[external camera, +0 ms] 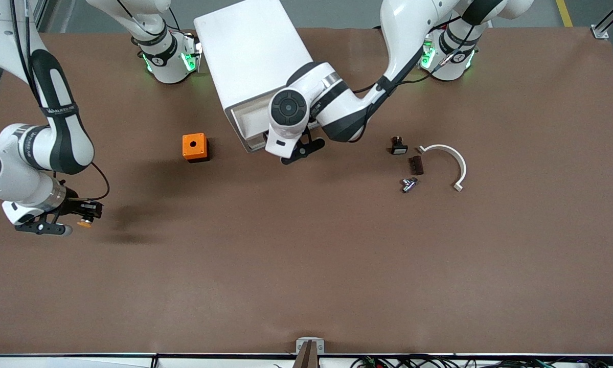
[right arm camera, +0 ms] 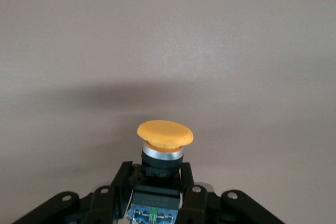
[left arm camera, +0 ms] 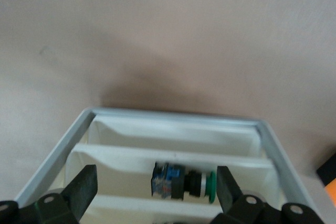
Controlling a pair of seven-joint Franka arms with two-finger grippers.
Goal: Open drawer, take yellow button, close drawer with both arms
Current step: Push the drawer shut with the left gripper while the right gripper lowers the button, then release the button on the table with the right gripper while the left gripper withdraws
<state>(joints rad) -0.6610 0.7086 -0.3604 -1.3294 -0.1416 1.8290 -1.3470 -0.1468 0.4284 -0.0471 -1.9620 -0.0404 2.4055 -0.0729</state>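
Note:
My right gripper [right arm camera: 157, 174] is shut on the button [right arm camera: 164, 135], gripping its black body with the orange-yellow cap pointing outward. In the front view it [external camera: 84, 217] holds the button [external camera: 85, 223] well above the table at the right arm's end. The white cabinet [external camera: 250, 46] stands at the back middle with a drawer [external camera: 247, 120] pulled out. My left gripper [left arm camera: 156, 190] is open over that drawer [left arm camera: 173, 116], its fingers [left arm camera: 84, 187] either side of a green-capped push button [left arm camera: 184, 182] lying in a compartment. In the front view the left hand [external camera: 286, 128] covers the drawer's front.
An orange box with a round hole [external camera: 195, 147] sits beside the cabinet toward the right arm's end. Toward the left arm's end lie a small black button with a white cap [external camera: 399, 146], a dark brown block [external camera: 416, 165], a metal fitting [external camera: 409, 184] and a white curved clip [external camera: 452, 161].

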